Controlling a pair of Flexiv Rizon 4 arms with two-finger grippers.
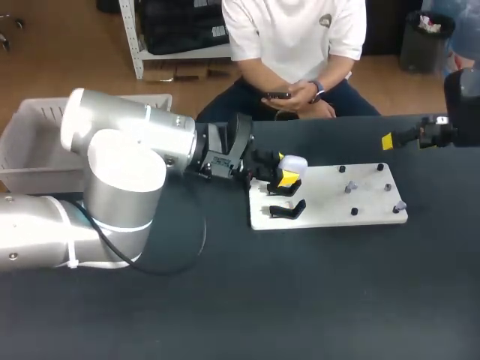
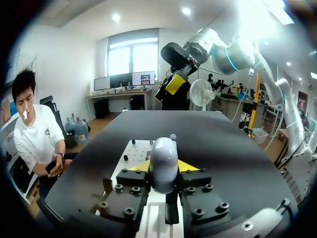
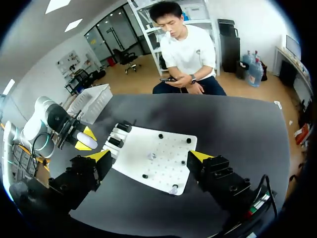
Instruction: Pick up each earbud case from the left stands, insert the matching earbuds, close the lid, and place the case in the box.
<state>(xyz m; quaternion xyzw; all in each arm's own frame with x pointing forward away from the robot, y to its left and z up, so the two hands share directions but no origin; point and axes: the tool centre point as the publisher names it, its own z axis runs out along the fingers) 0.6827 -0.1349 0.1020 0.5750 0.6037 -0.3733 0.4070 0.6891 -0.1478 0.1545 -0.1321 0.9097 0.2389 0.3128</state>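
counts — earbud case (image 1: pixel 292 163) 1 | stands (image 1: pixel 287 211) 2 | earbuds (image 1: pixel 350 187) 2 | pegs (image 1: pixel 342 169) 4 | board (image 1: pixel 330 204) 1 | box (image 1: pixel 30 150) 1

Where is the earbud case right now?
In the head view, the earbud case is at the white board's left end, gripped by the left gripper, just beyond an empty black stand.

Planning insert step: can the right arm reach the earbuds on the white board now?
Probably yes: right gripper is open just off the board, nothing between it and the earbuds; left gripper is at the far end.
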